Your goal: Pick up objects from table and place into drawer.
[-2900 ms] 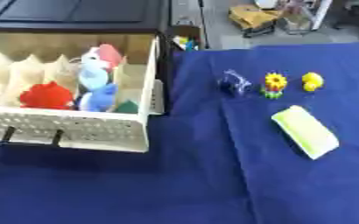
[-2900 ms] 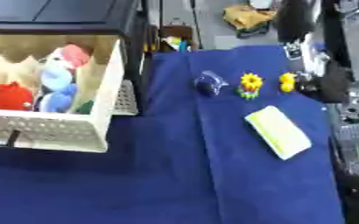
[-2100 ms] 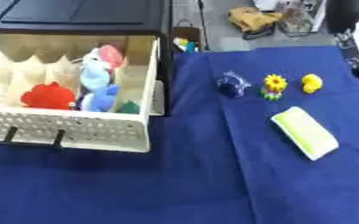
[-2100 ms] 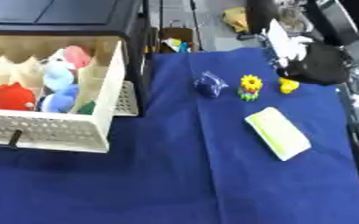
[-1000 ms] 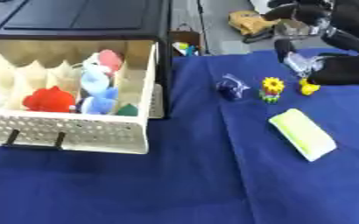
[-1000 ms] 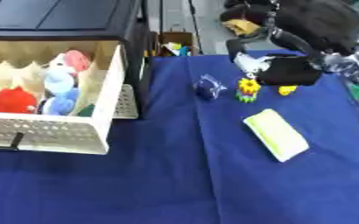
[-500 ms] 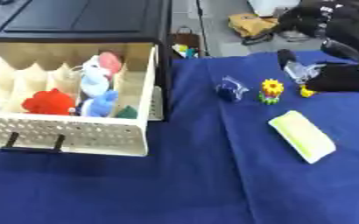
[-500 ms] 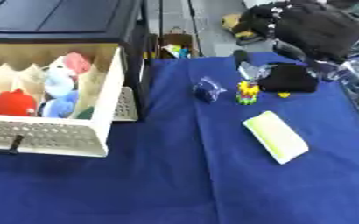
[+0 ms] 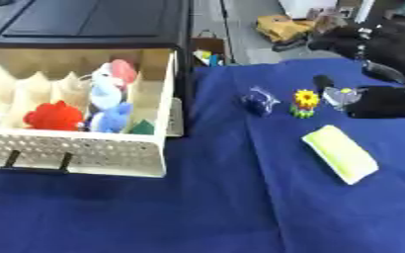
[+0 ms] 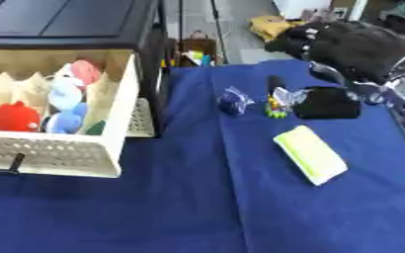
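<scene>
One hand is showing, our right hand [image 9: 381, 101], and we are lowering nothing we can name with certainty: it is hanging low over the blue table [image 9: 240, 212], coming in from the far right. We cannot tell whether its fingers are spread or curled, since the black palm and a pale, glassy part at its inner edge are blurring together. A small yellow thing [image 9: 346, 91] is peeking out right at that inner edge, touching or nearly touching the hand; we cannot tell which.

Just to the left of the hand a small sunflower toy [image 9: 304, 103] with a green base is standing upright. Further left of that, a dark blue toy [image 9: 260, 101] is sitting on the cloth, near the flower but apart from it. Below the hand, toward us, a pale yellow-green sponge [image 9: 340, 153] is lying flat and askew, well clear of the fingers.

Well to the left of the hand, the cream drawer [image 9: 76, 149] is standing pulled out of a black cabinet [image 9: 85, 22]. Inside it we are seeing a red toy [image 9: 53, 116], a blue-and-white toy [image 9: 108, 105] with a pink part behind it, and a green piece [image 9: 143, 128] against the drawer's right wall.
</scene>
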